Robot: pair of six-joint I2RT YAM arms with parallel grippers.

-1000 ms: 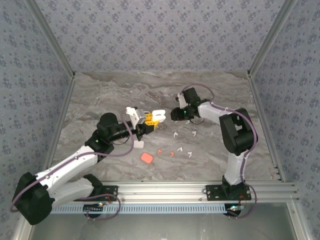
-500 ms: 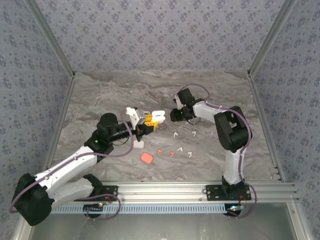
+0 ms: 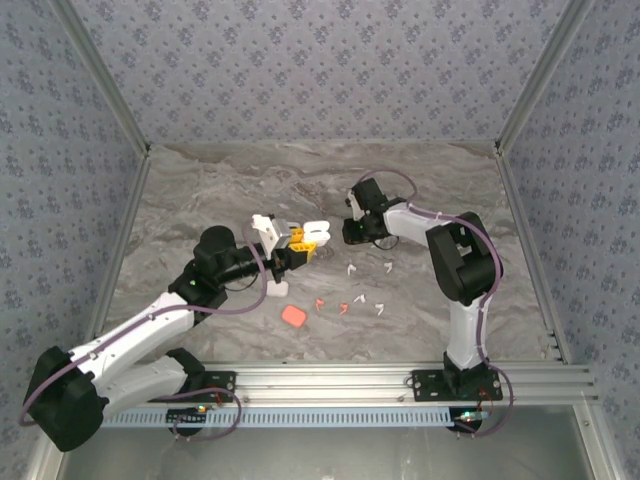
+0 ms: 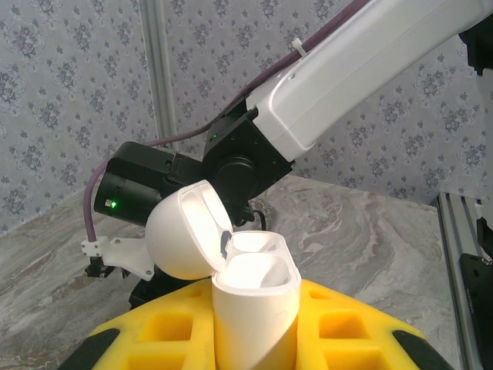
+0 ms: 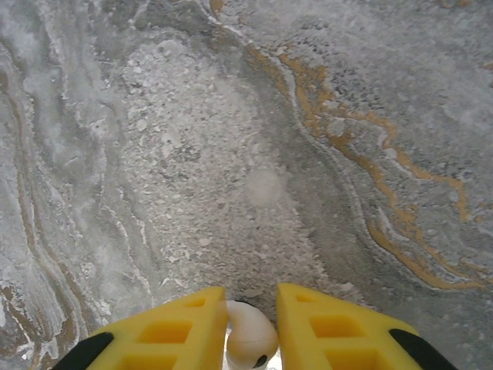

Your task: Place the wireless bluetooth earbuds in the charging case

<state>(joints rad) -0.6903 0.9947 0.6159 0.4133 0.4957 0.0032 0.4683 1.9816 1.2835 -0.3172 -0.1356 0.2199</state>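
Note:
My left gripper (image 3: 297,243) is shut on a white charging case (image 4: 255,304), held upright between its yellow fingers (image 4: 347,324) with the round lid (image 4: 189,231) swung open to the left. Both of its wells look empty. Just to the right of the case, my right gripper (image 5: 250,297) is shut on a white earbud (image 5: 248,338), low over the marble table (image 5: 254,154). In the top view the right gripper (image 3: 350,232) sits a short gap from the case (image 3: 316,231). Loose earbuds lie nearer me: white ones (image 3: 350,268) (image 3: 387,266) and orange-red ones (image 3: 319,301) (image 3: 344,307).
An orange-red case (image 3: 293,316) and a small white case (image 3: 277,288) lie on the table near my left forearm. Two more white earbuds (image 3: 361,297) (image 3: 380,308) rest at the middle. Patterned walls (image 3: 320,70) enclose the table; a metal rail (image 3: 330,380) runs along the near edge.
The right gripper has closed on the white earbud and shifted slightly left toward the open case. The left arm and the case have not moved.

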